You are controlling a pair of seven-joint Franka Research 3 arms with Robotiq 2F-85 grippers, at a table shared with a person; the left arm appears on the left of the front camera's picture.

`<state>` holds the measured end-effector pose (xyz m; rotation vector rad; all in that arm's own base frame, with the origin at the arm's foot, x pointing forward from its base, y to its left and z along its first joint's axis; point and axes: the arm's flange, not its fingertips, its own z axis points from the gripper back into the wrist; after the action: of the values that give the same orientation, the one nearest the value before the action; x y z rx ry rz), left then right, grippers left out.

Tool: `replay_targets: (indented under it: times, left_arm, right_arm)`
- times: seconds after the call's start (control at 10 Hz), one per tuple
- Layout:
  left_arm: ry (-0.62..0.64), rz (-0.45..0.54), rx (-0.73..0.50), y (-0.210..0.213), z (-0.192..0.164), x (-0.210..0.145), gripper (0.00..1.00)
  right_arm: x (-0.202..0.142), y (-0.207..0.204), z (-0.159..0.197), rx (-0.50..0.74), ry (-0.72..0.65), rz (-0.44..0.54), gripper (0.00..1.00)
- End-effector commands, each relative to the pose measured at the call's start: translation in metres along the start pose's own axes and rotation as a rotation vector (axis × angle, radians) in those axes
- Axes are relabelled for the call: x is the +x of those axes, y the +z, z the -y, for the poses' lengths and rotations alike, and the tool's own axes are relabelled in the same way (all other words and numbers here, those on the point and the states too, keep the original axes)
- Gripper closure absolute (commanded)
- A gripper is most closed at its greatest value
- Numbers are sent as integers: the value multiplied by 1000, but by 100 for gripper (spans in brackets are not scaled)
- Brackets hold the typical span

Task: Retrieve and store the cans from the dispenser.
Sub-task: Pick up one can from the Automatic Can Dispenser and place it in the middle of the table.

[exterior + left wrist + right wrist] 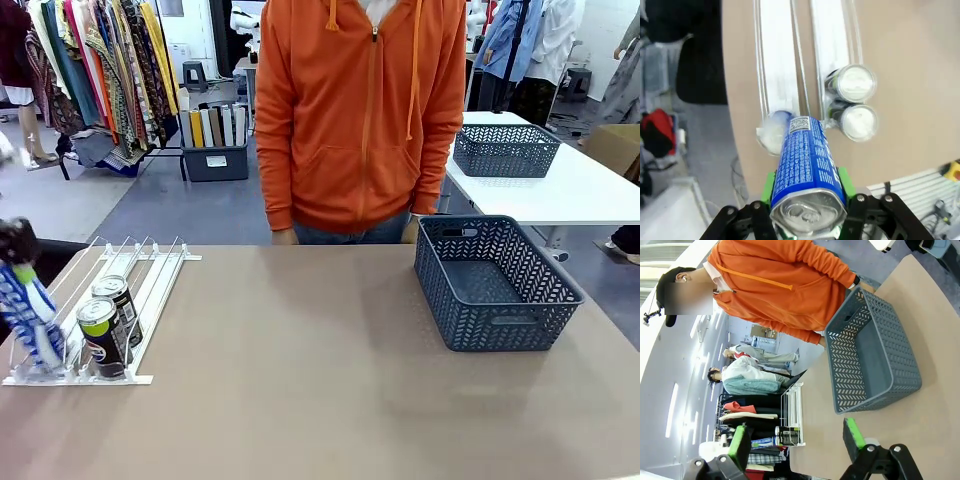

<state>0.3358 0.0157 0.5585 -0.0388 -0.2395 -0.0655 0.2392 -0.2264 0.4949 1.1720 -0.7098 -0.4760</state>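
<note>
Above dispenser (pixel 155 295), left jaws pinch a seemingly tilted blue can (pixel 807 160); right jaws spread.

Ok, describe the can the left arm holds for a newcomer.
Find the white dispenser at the table's far left corner. At its front end the left gripper clamps a tilted can in its jaws. It is blue, white-lettered; its neighbours are blue and black.
</note>
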Motion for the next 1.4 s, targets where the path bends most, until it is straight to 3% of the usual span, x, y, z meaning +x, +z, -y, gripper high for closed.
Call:
replay_targets:
  times: [0.0,0.2,0.3,0.4,1.0,1.2,1.3]
  left_arm:
    - [-152,142,-72,49,0,-15,100]
    - [-130,243,-74,70,-10,-32,100]
    - [-90,248,-102,69,-16,-37,100]
    - [-126,202,-30,81,2,-30,100]
    - [-129,203,-37,71,8,-25,100]
    - [-287,198,-54,62,66,26,100]
    - [-402,205,-155,57,109,54,100]
  right_arm:
    - [4,-1,-2,24,23,18,0]
    - [4,-1,-2,24,23,18,0]
    - [4,-1,-2,24,23,18,0]
    - [4,-1,-2,24,23,18,0]
    - [4,-1,-2,24,23,18,0]
    - [4,-1,-2,24,23,18,0]
    - [4,-1,-2,24,23,18,0]
